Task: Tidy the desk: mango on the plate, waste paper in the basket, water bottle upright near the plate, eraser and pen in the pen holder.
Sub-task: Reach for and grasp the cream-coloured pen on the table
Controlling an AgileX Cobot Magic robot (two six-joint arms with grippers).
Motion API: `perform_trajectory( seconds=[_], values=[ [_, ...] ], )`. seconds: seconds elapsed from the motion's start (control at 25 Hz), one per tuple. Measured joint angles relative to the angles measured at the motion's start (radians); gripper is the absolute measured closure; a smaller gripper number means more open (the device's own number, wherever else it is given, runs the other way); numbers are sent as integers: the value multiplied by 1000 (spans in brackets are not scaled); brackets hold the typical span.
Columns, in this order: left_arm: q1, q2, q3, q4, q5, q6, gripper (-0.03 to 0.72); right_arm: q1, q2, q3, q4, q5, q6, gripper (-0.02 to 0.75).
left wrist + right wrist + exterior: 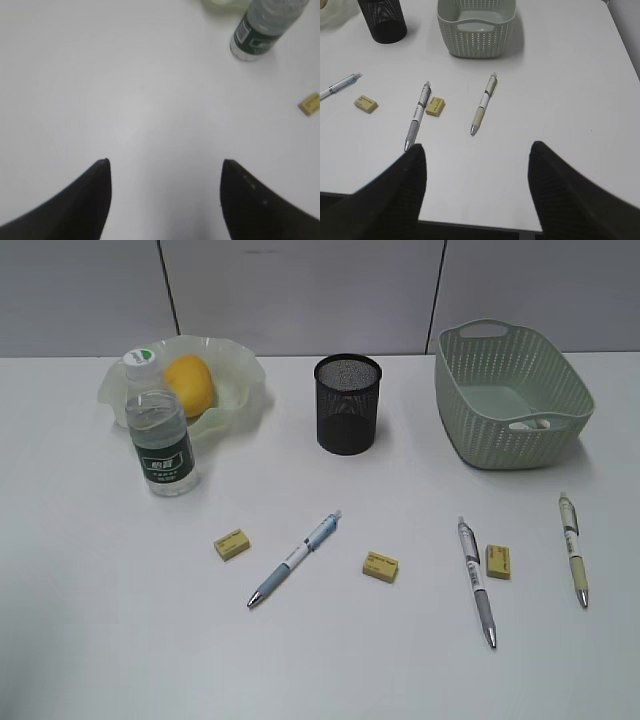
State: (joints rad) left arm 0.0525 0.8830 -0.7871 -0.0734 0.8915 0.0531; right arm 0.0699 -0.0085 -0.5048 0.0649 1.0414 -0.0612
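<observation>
Exterior view alone shows mango [189, 385] on plate [240, 375]; both wrist views show empty, wide-open end effectors.

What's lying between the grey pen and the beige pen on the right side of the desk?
One yellow eraser, close beside the grey pen; the rest of the stretch toward the beige pen is bare table. The right wrist view shows it best.

1. A white table [320, 660] fills most of the exterior view, from the bottom edge up to the upper third.
2. Behind it, at the top, stands a grey wall [300, 290] with thin dark vertical seams.
3. The light is soft and even; shadows are faint.
</observation>
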Motion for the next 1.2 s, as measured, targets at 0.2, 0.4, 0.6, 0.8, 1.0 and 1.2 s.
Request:
perform_trajectory(
  seconds=[0.2,0.4,0.6,0.8,1.0,1.2],
  values=[
    [0,-239,45,7,184,1,186,0,0,0,0,0,0,227],
    [0,-448,85,0,266,1,225,0,0,0,0,-1,0,227],
    [0,-677,141,4,300,1,245,0,0,0,0,-1,0,227],
    [6,-876,192,24,307,1,246,0,0,1,0,-1,0,227],
    [12,-890,215,34,296,1,263,0,-1,1,-1,-1,0,227],
    [-33,-891,230,41,242,1,288,0,-1,1,-1,-1,0,227]
  ],
)
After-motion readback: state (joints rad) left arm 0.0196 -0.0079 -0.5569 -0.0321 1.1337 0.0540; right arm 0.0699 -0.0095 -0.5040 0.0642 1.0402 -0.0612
